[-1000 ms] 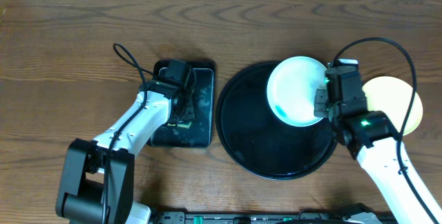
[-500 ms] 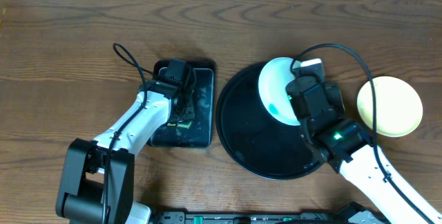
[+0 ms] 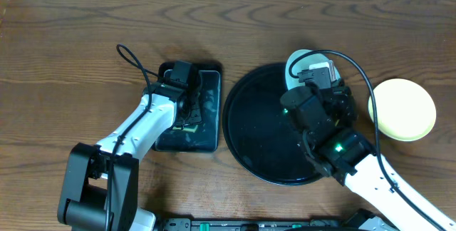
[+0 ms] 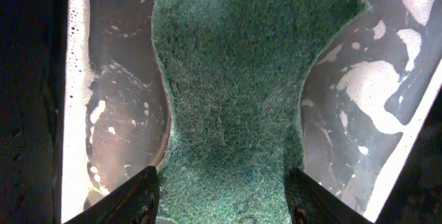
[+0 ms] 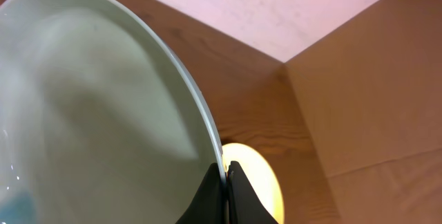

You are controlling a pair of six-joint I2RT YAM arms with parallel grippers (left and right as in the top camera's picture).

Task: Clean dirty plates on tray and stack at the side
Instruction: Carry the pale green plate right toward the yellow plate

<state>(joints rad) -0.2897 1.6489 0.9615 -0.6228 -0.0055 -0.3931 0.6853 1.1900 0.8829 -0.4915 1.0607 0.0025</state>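
Note:
My right gripper (image 5: pixel 226 175) is shut on the rim of a white plate (image 5: pixel 90 113) and holds it tipped up on edge above the far side of the large round black tray (image 3: pixel 249 142). A teal stain (image 5: pixel 10 207) shows on the plate's face. From overhead only a sliver of this plate (image 3: pixel 298 63) shows past the right gripper (image 3: pixel 308 81). A pale yellow plate (image 3: pixel 403 110) lies on the table right of the tray and also shows in the right wrist view (image 5: pixel 252 182). My left gripper (image 4: pixel 224 200) grips a green sponge (image 4: pixel 228 99). No third plate is in view.
The sponge lies in a small rectangular black tray (image 3: pixel 206 135) with soapy water (image 4: pixel 366 92), left of the round tray. The left gripper (image 3: pixel 184 88) sits over it. A light wall and a cardboard-coloured panel (image 5: pixel 373 79) stand behind the table.
My right arm has swung left over the round tray and tipped the white plate up on edge, uncovering the yellow plate. The left arm has not moved.

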